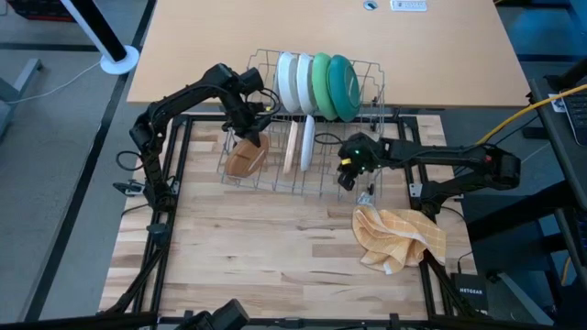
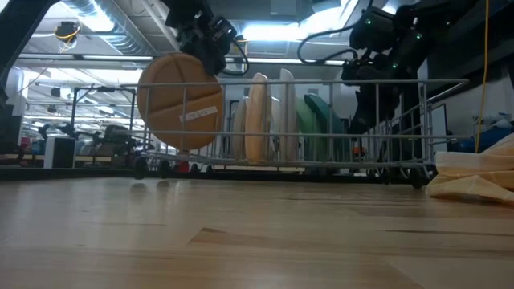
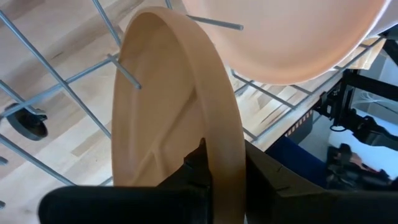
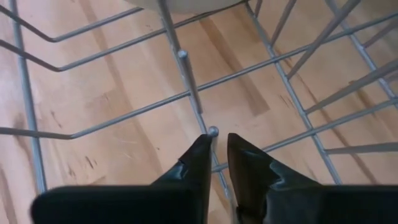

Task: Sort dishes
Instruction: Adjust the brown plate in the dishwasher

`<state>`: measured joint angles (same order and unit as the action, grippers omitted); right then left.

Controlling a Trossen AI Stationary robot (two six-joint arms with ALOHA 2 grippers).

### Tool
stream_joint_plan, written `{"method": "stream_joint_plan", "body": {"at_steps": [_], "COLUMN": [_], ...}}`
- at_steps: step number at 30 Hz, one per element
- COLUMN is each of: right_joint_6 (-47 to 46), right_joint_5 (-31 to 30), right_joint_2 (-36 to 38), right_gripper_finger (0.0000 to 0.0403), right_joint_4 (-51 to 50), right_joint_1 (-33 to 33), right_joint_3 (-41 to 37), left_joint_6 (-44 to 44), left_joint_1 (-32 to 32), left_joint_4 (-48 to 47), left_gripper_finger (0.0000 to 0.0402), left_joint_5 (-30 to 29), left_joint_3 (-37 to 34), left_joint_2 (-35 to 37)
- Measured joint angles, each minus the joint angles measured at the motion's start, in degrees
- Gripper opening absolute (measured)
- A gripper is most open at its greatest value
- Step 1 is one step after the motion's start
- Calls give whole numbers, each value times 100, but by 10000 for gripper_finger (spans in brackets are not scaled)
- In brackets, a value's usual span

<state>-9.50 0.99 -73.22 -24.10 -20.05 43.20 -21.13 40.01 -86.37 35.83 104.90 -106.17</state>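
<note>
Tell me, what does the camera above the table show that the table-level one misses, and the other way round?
Only the high view shows the green plate and teal plate from above, and the whole yellow cloth. Only the low view shows the brown plate's round face with a label, and the room behind. Both show the wire rack, the left gripper holding that plate, and the right gripper.

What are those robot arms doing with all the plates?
They are sorting dishes in a grey wire rack. The left claw pinches the rim of a tan wood-coloured plate, holding it on edge at the rack's left end. The right claw is down inside the rack, its fingers nearly together around a wire tip, with no plate in it. Two white plates, a green plate and a teal plate already stand in a row at the back. A yellow checked cloth lies beside the rack.
</note>
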Motion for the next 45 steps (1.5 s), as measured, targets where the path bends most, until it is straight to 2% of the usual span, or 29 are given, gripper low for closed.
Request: {"method": "stream_joint_plan", "body": {"at_steps": [7,20,25,33,38,45], "right_joint_6": [-38,-79,-95,-125,-98,-82], "right_joint_5": [143,198,-116,-700,-727,-829], "right_joint_2": [-1,-16,-25,-294,-555,-634], "right_gripper_finger": [49,49,49,48,48,48], "right_joint_4": [253,418,459,406,483,521], "right_joint_1": [-4,148,415,777,894,894], "right_joint_3": [-207,-289,-293,-301,-276,-280], "left_joint_6": [-174,-1019,-1770,-2803,-3554,-3992], "left_joint_1": [0,11,21,138,139,123], "left_joint_4": [5,52,121,575,881,1153], "left_gripper_finger": [45,45,45,45,43,43], "left_joint_5": [184,333,604,627,591,407], "left_joint_3": [0,0,2,7,4,4], "left_joint_2": [0,12,71,168,181,181]}}
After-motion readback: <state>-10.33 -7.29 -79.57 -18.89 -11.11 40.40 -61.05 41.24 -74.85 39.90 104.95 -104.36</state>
